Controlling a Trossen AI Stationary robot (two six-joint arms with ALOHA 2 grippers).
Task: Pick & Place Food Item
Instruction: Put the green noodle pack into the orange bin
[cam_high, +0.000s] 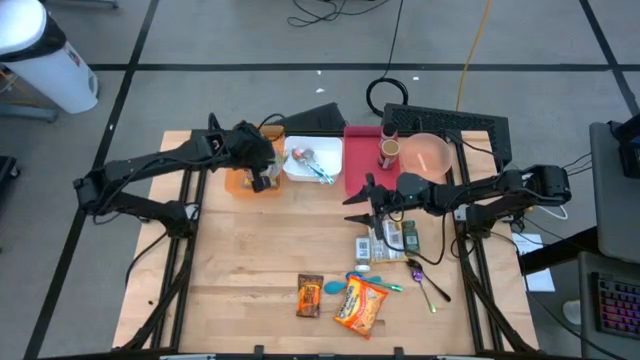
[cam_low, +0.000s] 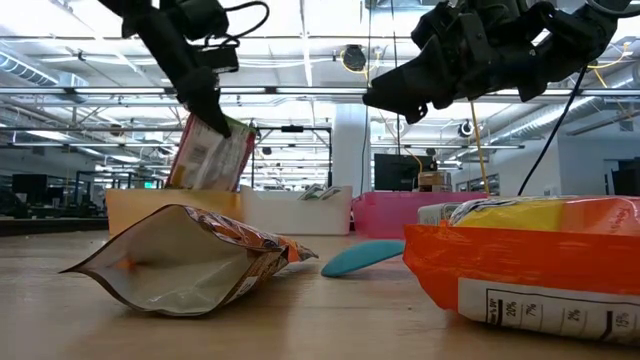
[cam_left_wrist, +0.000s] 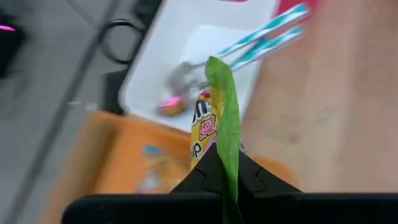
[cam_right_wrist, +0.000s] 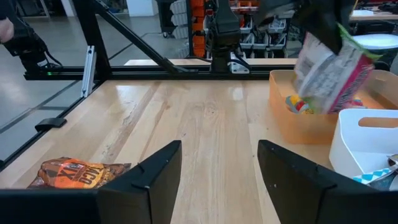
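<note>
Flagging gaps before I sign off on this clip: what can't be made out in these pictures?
- Orange bin contents: high view, covered by the left hand and its snack packet; blurred in the left wrist view.
- Packet's printing: left wrist view shows it edge-on; motion-blurred in the right wrist view.
- Right hand: finger bases cut off by the right wrist view's edge.
- Items near the right hand: too small in the high view.

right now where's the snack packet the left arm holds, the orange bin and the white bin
snack packet (cam_right_wrist: 328, 68), right wrist view, middle of its printed face
orange bin (cam_right_wrist: 305, 121), right wrist view, its front wall
white bin (cam_right_wrist: 360, 146), right wrist view, its outer side wall
</note>
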